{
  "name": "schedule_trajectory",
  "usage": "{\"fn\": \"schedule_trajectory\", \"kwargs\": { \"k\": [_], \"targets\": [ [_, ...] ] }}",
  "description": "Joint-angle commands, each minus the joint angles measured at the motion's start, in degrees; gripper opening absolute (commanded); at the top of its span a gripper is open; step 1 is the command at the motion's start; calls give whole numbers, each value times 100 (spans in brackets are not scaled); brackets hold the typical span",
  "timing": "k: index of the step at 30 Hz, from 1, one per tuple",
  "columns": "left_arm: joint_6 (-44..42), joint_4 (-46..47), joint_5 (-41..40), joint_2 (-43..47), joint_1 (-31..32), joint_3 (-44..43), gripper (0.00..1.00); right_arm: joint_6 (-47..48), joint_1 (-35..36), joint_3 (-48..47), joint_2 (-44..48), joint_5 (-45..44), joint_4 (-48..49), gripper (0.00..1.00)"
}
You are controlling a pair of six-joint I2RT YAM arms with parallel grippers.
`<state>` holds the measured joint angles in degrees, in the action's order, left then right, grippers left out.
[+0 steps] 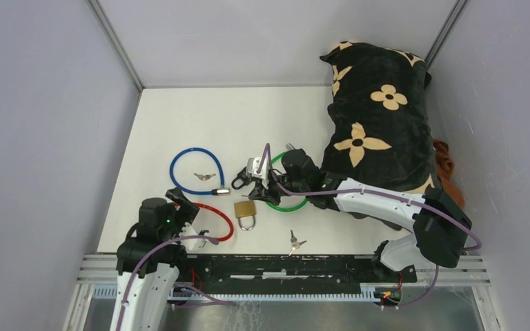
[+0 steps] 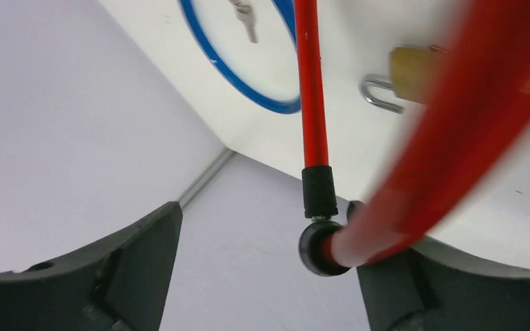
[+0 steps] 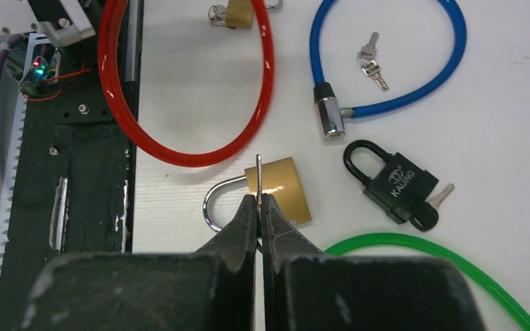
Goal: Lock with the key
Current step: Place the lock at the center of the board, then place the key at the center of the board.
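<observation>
White table (image 1: pixel 179 124), brass padlock (image 3: pixel 288 196), flat key (image 3: pixel 258 176)

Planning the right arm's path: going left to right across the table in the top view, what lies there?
Blue cable lock → brass padlock → loose keys → black flowered pillow. The red cable and green cable overlap these, so they are left out.

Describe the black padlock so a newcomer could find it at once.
From the big flowered cushion, go left to the green cable loop. Between it and the blue cable lies the padlock. Unlike the brass padlock beside it, it is black all over.
</observation>
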<state>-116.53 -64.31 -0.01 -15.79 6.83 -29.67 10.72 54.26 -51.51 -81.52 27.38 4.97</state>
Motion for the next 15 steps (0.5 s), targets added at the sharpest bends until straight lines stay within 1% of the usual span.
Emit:
{"fn": "schedule_trajectory", "kwargs": {
  "k": [1, 3, 5, 9, 11, 13, 15],
  "targets": [
    [-610, -379, 420, 821, -24, 292, 99, 97, 239, -440, -242, 171, 82, 0],
    [-765, -362, 249, 939, -24, 255, 100, 88, 329, -587, -400, 278, 83, 0],
    [-746, -527, 55, 736, -21, 8, 100, 56, 416, -787, -607, 368, 74, 0],
    [-356, -1486, -385, -350, -18, -974, 100, -127, 613, -1258, -1182, 532, 115, 0],
    [-97, -1916, -589, -882, -19, -1474, 100, -362, 647, -1471, -1513, 668, 267, 0],
    [268, -1952, -624, -1226, -15, -1850, 100, -635, 656, -1675, -1864, 837, 439, 0],
    [360, -1898, -569, -1385, -23, -2159, 100, -934, 668, -1879, -2217, 1075, 634, 0]
  ]
}}
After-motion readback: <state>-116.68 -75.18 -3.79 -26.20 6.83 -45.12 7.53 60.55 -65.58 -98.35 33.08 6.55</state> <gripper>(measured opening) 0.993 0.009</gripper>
